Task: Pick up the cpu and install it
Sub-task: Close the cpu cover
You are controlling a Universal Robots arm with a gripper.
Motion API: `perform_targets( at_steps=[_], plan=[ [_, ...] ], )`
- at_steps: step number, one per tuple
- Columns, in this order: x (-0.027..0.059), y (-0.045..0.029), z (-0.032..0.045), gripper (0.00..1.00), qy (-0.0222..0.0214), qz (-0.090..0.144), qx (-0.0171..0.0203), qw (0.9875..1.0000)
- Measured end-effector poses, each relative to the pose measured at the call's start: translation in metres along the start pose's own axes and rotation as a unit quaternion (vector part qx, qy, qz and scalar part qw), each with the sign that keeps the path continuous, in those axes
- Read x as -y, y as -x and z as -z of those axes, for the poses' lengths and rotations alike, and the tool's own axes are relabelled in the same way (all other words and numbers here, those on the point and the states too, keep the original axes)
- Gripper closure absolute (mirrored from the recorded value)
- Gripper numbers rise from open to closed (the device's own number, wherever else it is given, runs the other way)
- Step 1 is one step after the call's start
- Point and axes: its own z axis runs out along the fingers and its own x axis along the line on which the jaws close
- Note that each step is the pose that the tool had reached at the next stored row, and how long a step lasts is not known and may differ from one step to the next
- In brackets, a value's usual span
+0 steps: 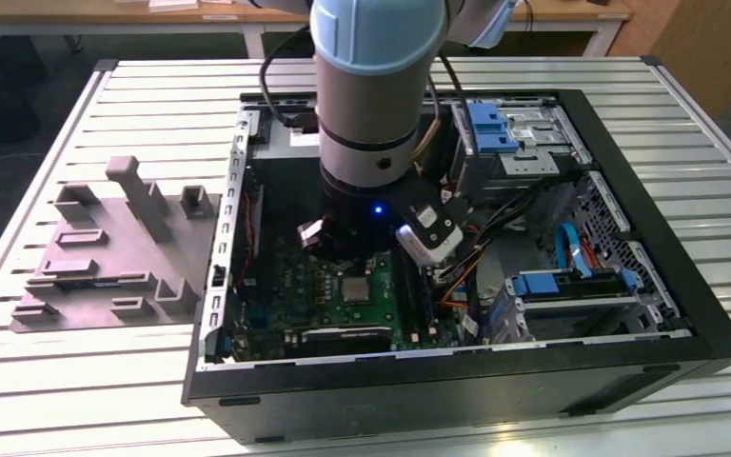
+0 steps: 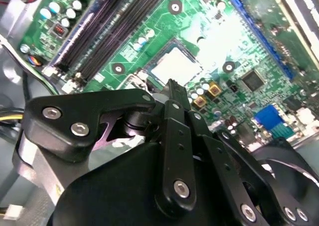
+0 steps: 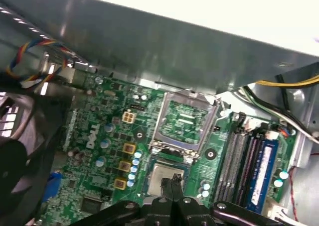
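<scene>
The cpu (image 3: pixel 156 176) is a pale silvery square lying flat in its socket on the green motherboard (image 3: pixel 94 136). It also shows in the second wrist view as the cpu (image 2: pixel 175 65) and from outside as the cpu (image 1: pixel 357 288). My gripper (image 3: pixel 173 181) hangs right over it with its black fingers pressed together, tips at the chip's edge. In the second wrist view the gripper (image 2: pixel 171 84) points at the chip's near edge, nothing between the fingers. The socket's metal frame (image 3: pixel 185 120) stands flipped open beside the chip. The arm's wrist (image 1: pixel 365 205) reaches down into the open case.
The black computer case (image 1: pixel 670 286) lies open on a slatted table. Memory slots (image 3: pixel 246 161) flank the socket. Coloured cables (image 1: pixel 467 271) and blue-tabbed drive bays (image 1: pixel 569 286) fill the exterior view's right. A grey plastic tray (image 1: pixel 111 257) with upright blocks sits outside the case.
</scene>
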Motion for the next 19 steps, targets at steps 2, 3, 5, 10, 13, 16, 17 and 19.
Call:
perform_targets(
  at_steps=[2, 3, 5, 10, 13, 16, 17, 19],
  plan=[
    [-0.0016, 0.0044, -0.0002, 0.89, 0.0, 0.0, 0.0, 1.0],
    [-0.0027, 0.0066, -0.0003, 0.89, 0.0, 0.0, 0.0, 1.0],
    [-0.0054, 0.0105, -0.0005, 0.89, 0.0, 0.0, 0.0, 1.0],
    [-0.0105, 0.0158, -0.001, 0.89, -0.0001, 0.004, -0.0001, 1.0],
    [-0.0106, 0.0158, -0.0012, 0.89, -0.0005, 0.027, -0.0009, 0.9996],
    [-0.0106, 0.0158, -0.0017, 0.89, -0.0009, 0.055, -0.0017, 0.9985],
    [-0.0106, 0.0158, -0.0018, 0.89, -0.001, 0.063, -0.002, 0.998],
    [-0.0106, 0.0159, -0.002, 0.89, -0.0013, 0.081, -0.0026, 0.9967]
  ],
)
